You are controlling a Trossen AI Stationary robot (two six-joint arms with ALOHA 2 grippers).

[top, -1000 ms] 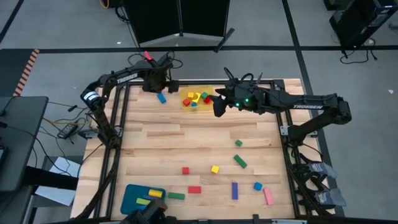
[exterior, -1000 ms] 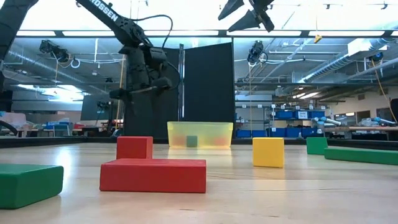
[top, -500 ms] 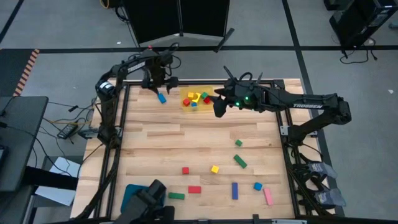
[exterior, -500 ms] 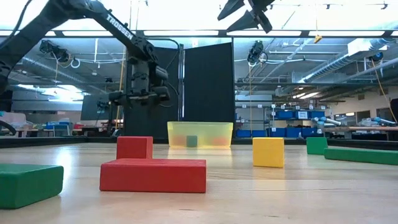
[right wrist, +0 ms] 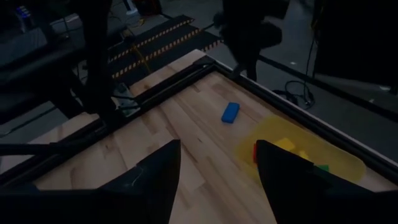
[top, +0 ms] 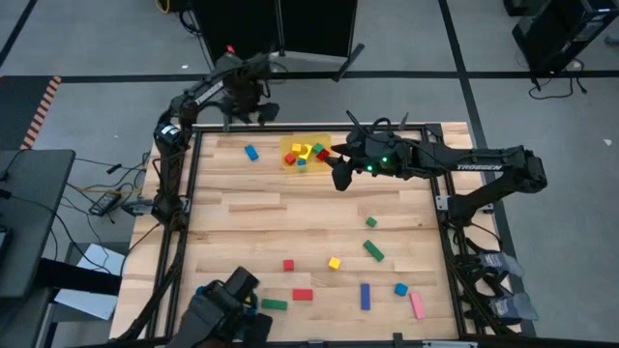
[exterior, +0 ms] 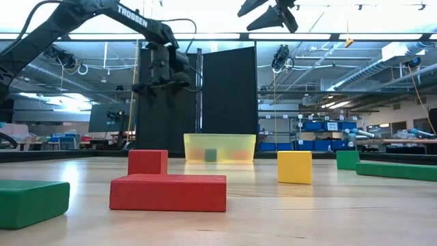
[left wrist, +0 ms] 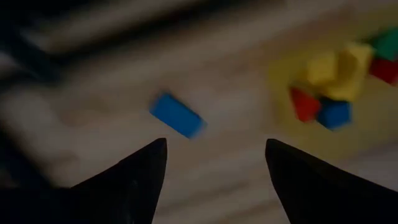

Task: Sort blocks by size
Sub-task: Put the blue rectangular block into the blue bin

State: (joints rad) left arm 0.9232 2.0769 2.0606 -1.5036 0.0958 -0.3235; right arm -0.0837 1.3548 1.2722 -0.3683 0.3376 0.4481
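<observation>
One small blue wooden bar (top: 251,153) lies beside my translucent yellow square tray (top: 290,147); both my left gripper (left wrist: 214,163) and right gripper (right wrist: 216,163) hang spread, empty.

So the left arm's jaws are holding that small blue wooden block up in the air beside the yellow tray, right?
Not quite. The left gripper holds nothing: its jaws stand open, and the small blue wooden block lies on the wooden table beside the translucent yellow tray. The left wrist view shows this, and the high view confirms it.
</observation>
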